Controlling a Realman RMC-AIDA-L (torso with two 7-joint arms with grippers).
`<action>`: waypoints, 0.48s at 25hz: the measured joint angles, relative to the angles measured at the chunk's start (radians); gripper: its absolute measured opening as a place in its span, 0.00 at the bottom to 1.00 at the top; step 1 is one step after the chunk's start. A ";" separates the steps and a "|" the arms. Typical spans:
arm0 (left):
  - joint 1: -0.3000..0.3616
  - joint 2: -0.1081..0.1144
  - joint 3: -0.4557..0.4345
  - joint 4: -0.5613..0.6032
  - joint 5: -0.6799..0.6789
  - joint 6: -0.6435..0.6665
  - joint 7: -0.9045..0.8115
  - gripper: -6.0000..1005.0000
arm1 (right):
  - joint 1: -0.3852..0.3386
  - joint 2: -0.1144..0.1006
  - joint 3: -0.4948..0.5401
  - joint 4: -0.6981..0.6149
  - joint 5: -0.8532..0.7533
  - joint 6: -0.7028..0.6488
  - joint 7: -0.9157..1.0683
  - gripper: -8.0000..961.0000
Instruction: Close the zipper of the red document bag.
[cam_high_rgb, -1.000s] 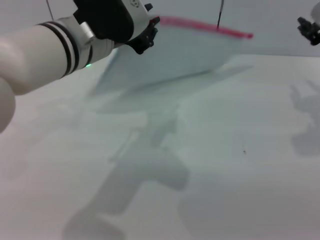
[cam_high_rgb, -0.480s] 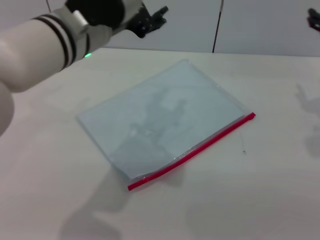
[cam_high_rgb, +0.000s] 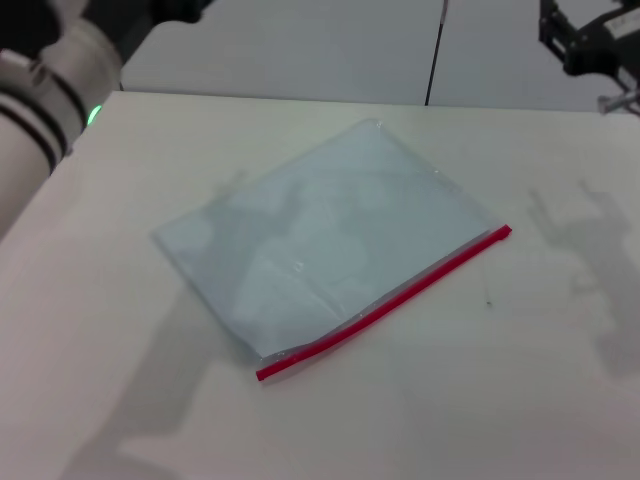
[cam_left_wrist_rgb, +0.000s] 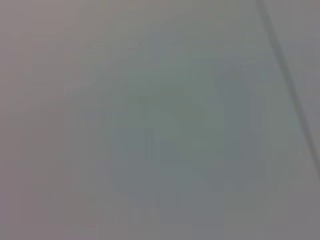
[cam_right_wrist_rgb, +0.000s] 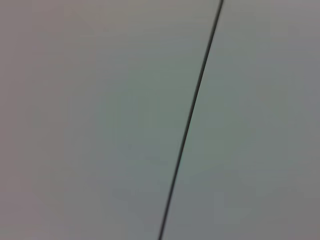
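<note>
The document bag (cam_high_rgb: 320, 235) lies flat on the white table (cam_high_rgb: 520, 400), a pale blue-grey translucent pouch turned at an angle. Its zipper (cam_high_rgb: 385, 305) is the thin red strip along the edge nearest me, running from front left to right. My left arm (cam_high_rgb: 45, 110) is raised at the far left, well away from the bag, and only the dark base of the left gripper (cam_high_rgb: 180, 8) shows at the top edge. My right gripper (cam_high_rgb: 560, 45) hangs open and empty high at the back right. Neither wrist view shows the bag.
A pale wall with a dark vertical seam (cam_high_rgb: 434, 55) stands behind the table, and the seam (cam_right_wrist_rgb: 192, 115) also crosses the right wrist view. Arm shadows (cam_high_rgb: 580, 240) fall on the table to the right of the bag.
One second ago my left gripper held the bag up in the air. The bag then dropped flat on the table, and the left arm has pulled back up and to the left.
</note>
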 joint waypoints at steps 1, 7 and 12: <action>0.003 0.000 0.010 -0.027 -0.015 -0.044 -0.011 0.85 | -0.006 0.000 -0.027 0.030 0.016 0.057 -0.001 0.71; -0.026 0.000 0.163 -0.307 -0.016 -0.408 -0.060 0.85 | 0.003 0.003 -0.255 0.284 0.153 0.515 -0.002 0.70; -0.064 -0.001 0.241 -0.459 -0.020 -0.597 -0.092 0.84 | 0.070 0.003 -0.396 0.429 0.313 0.666 -0.002 0.70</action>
